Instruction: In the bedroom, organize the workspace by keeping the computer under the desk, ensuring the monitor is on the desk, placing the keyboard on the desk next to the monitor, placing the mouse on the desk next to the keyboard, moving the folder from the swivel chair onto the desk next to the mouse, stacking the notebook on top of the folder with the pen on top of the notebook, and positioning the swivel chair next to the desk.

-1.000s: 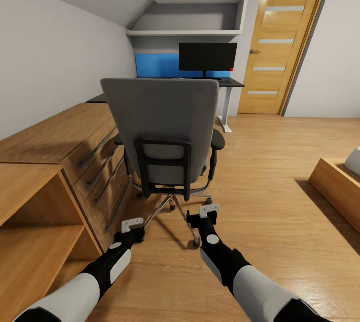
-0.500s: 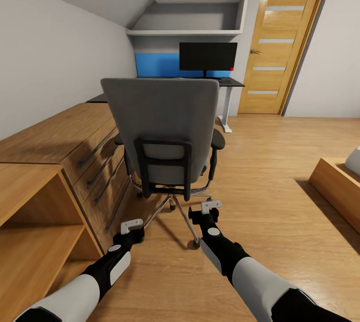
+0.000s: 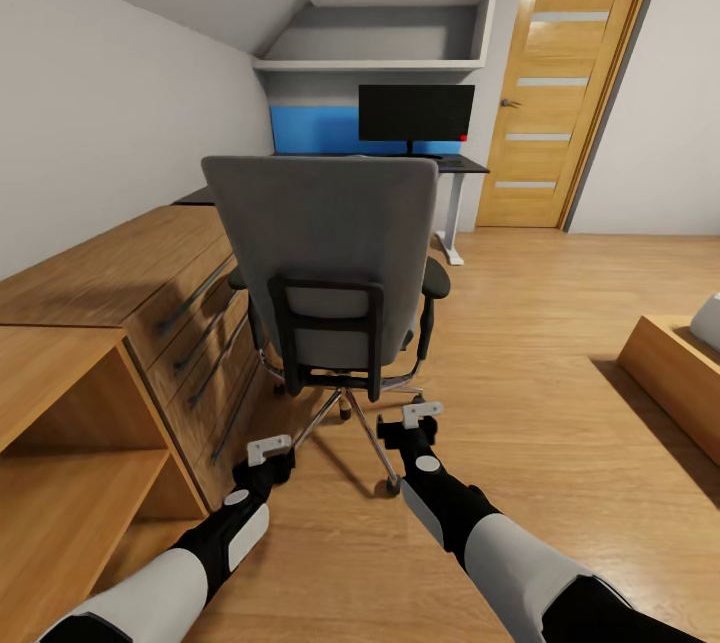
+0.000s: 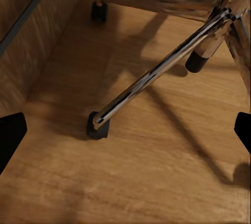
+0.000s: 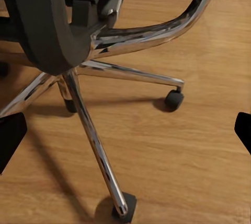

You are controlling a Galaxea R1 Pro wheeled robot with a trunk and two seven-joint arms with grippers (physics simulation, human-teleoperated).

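The floor (image 3: pixel 560 343) carries everything here. The desk (image 3: pixel 455 165) is set against the far wall under the shelves, beside the door (image 3: pixel 565 88); the monitor (image 3: pixel 416 113) is already stood on it, toward its back edge. A keyboard may be lying at the desk's front edge, but it is too small to tell. The swivel chair (image 3: pixel 325 273) is parked well short of the desk, its back turned to the camera and alongside the drawer unit (image 3: pixel 150 293), so its seat and any folder on it are hidden.

Both arms are held low behind the chair's base, probably so the chair can be pushed toward the desk. The left gripper (image 3: pixel 268 449) and right gripper (image 3: pixel 421 414) are both spread wide and empty.

Against the earlier frames, the left arm has been drawn slightly inward and the right gripper has been raised a little; the chair has not been shifted.
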